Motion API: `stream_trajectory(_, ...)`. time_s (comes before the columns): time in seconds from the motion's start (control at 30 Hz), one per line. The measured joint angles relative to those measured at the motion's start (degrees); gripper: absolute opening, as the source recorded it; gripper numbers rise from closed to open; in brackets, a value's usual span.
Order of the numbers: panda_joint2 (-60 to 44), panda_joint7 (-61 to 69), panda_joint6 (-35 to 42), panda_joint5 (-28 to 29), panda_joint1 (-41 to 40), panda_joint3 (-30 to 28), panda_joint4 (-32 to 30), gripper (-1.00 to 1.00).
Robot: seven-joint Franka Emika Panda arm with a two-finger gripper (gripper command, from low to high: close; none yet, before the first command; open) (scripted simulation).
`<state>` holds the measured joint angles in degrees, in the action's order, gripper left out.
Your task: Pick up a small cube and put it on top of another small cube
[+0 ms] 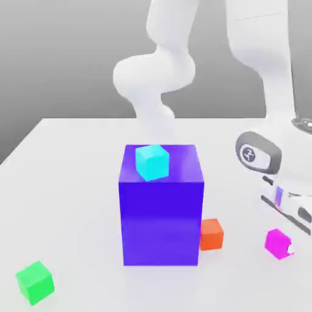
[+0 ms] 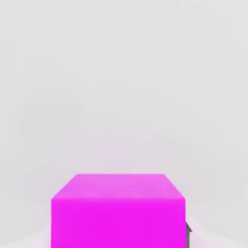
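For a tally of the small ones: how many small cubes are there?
4: cyan cube atop the big block, orange cube beside it, magenta cube at the gripper, green cube apart.

A white robot arm point(image 1: 155, 76) arches high over the table point(image 1: 73, 201), its wrist point(image 1: 259, 152) lowered at the exterior view's right, partly cut off by the frame's edge, the hand point(image 1: 281, 245) reaching down with its fingertips point(image 1: 290, 248) closed.

One small cube point(image 1: 152, 162) on top of the large block point(image 1: 161, 222).
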<state>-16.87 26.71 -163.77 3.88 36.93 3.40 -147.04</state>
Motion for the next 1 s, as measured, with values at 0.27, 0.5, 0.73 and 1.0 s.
stream_trajectory(0.27,7.35,-5.66,7.32,-9.67,-6.52,-4.06,3.76,-1.00)
stream_trajectory(0.5,6.92,-18.98,10.77,-12.89,-14.61,-14.86,6.64,-1.00)
stream_trajectory(0.73,6.09,-32.52,14.28,-15.85,-22.73,-25.91,9.46,-1.00)
stream_trajectory(1.0,1.42,-43.33,15.56,-20.00,-31.27,-35.36,11.31,-1.00)
